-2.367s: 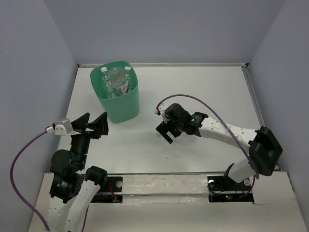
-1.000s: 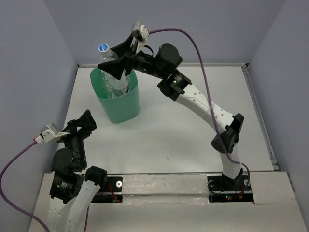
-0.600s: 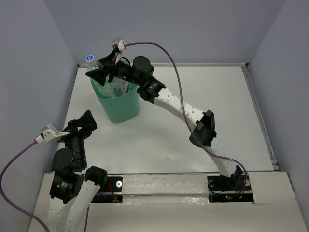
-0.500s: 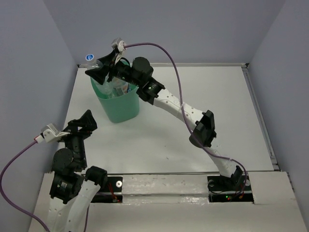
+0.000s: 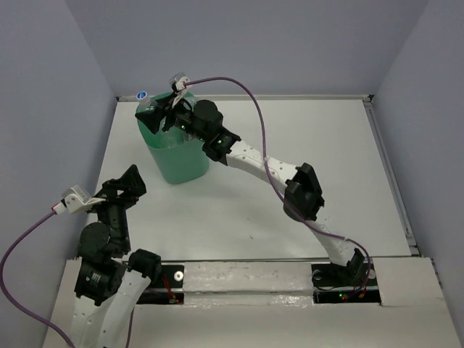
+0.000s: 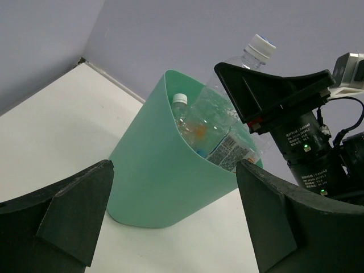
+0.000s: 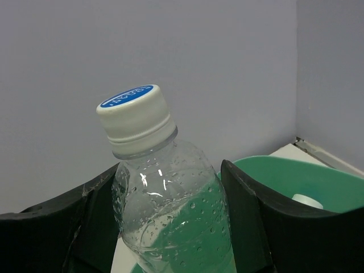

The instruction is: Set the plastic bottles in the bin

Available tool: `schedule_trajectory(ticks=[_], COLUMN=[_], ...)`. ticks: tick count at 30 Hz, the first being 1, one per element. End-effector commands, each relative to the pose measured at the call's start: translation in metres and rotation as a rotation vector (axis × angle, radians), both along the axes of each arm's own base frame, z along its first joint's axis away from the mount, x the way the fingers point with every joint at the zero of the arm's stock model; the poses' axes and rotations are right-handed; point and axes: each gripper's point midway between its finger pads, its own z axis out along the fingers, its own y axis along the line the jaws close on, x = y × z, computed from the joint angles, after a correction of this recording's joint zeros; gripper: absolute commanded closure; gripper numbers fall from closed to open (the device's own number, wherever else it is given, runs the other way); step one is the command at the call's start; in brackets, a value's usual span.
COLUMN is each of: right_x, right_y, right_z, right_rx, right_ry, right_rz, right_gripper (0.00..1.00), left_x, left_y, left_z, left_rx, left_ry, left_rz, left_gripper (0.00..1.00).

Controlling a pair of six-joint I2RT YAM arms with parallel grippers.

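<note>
Top external view had the right gripper (image 5: 155,116) over the far left rim of the bin (image 5: 180,158), which stood on the white table (image 5: 304,138). Its fingers were pinched on a clear bottle (image 5: 143,95) with a white, blue-topped cap, tilted and poking up past the rim. Droplets clung inside the bottle's neck. Other crinkled bottles (image 6: 200,122) lay inside the bin, one white-capped. The left gripper (image 5: 120,190) hung nearer the bases, apart from the bin, jaws spread wide and holding nothing.

Base of held bottle (image 7: 170,210) below right wrist view's edge; binned bottles (image 6: 207,128) mostly behind bin (image 6: 153,170) wall.
</note>
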Motion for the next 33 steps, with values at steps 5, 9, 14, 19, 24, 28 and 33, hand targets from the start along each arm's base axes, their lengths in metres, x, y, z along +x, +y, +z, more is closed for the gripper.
schedule_trajectory(ticks=[5, 9, 14, 19, 24, 28, 33], right_x=[0.023, 0.041, 0.044, 0.04, 0.036, 0.025, 0.0], right_y=[-0.009, -0.019, -0.021, -0.026, -0.035, -0.044, -0.048], right_z=[-0.008, -0.03, -0.041, -0.025, -0.003, 0.021, 0.073], right_rx=[0.043, 0.029, 0.008, 0.024, 0.047, 0.093, 0.158], right_ry=[0.153, 0.262, 0.279, 0.265, 0.242, 0.209, 0.143], right_rz=[-0.16, -0.278, -0.3, -0.294, -0.302, -0.276, -0.219], right_gripper=[0.53, 0.51, 0.34, 0.18, 0.04, 0.0, 0.0], left_x=[-0.006, -0.005, -0.004, -0.003, -0.001, -0.001, 0.0], left_y=[0.004, 0.004, 0.004, 0.004, 0.004, 0.004, 0.004], left_z=[0.02, 0.02, 0.019, 0.018, 0.018, 0.019, 0.018], left_rx=[-0.014, -0.013, -0.011, -0.006, -0.003, 0.0, 0.007], left_ry=[-0.057, -0.056, -0.05, -0.047, -0.044, -0.044, -0.038], left_rz=[0.012, 0.01, 0.013, 0.016, 0.017, 0.019, 0.023], left_gripper=[0.01, 0.01, 0.01, 0.01, 0.01, 0.01, 0.01])
